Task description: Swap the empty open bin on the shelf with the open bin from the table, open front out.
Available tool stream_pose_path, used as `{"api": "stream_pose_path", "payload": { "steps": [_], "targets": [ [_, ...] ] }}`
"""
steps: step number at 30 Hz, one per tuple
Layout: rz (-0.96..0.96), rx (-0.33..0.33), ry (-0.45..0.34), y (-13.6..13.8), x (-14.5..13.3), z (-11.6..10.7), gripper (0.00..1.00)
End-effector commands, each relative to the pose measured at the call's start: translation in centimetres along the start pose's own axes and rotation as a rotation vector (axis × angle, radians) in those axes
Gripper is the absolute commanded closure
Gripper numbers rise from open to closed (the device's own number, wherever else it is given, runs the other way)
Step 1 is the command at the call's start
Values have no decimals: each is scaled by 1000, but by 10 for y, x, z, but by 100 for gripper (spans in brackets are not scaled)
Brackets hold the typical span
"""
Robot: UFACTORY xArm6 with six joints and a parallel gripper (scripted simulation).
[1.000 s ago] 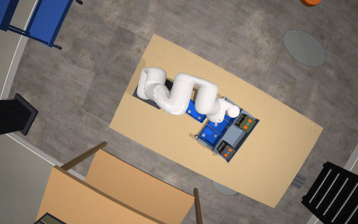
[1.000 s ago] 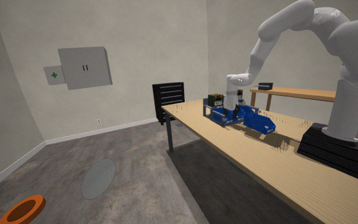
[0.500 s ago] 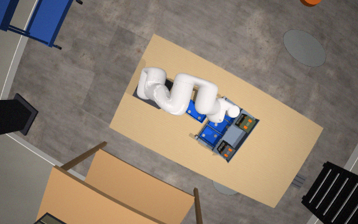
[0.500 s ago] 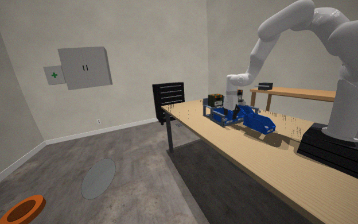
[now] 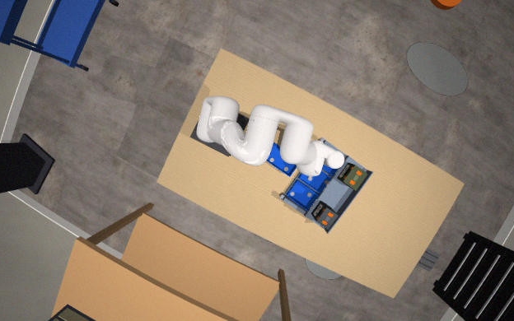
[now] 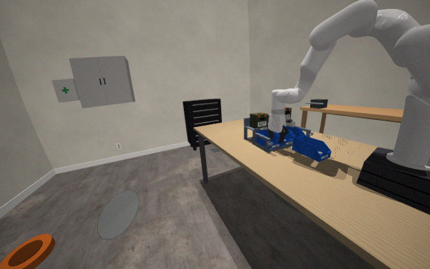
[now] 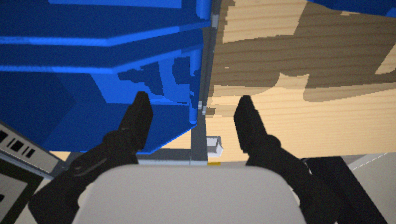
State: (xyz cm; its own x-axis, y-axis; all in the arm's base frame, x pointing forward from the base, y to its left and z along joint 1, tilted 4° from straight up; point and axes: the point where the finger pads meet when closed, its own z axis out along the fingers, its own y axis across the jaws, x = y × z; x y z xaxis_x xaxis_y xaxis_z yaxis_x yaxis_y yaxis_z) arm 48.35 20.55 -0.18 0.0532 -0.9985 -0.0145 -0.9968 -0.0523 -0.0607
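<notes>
The empty blue bin (image 5: 329,169) (image 6: 262,137) (image 7: 50,120) sits in the end place of the grey shelf (image 6: 246,134) (image 7: 198,147), partly under my arm. Its floor shows no parts in the wrist view. My gripper (image 6: 277,138) (image 7: 194,104) is open and points down at this bin's front. One finger is over the bin's inside, the other outside the shelf's front edge; nothing is held. Whether the tips are below the rim I cannot tell. The other open bin (image 5: 280,160) (image 6: 311,148) (image 7: 362,5) stands on the table (image 5: 235,181) before the shelf, with round grey parts inside.
Two more blue bins (image 5: 301,193) (image 5: 315,179) with parts sit beside the empty one. A grey upper board (image 5: 336,194) covers the bins' rear. On it stand a green box (image 5: 355,178) (image 6: 259,121) and a dark grey box (image 5: 324,216).
</notes>
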Motion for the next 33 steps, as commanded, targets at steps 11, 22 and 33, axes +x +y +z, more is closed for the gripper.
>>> {"api": "stream_pose_path", "payload": {
  "steps": [11,22,33],
  "targets": [
    [0,4,-2,-2,-1,-2,5],
    [0,4,-2,-2,-1,1,5],
    [0,4,-2,-2,-1,7,5]
  ]
}}
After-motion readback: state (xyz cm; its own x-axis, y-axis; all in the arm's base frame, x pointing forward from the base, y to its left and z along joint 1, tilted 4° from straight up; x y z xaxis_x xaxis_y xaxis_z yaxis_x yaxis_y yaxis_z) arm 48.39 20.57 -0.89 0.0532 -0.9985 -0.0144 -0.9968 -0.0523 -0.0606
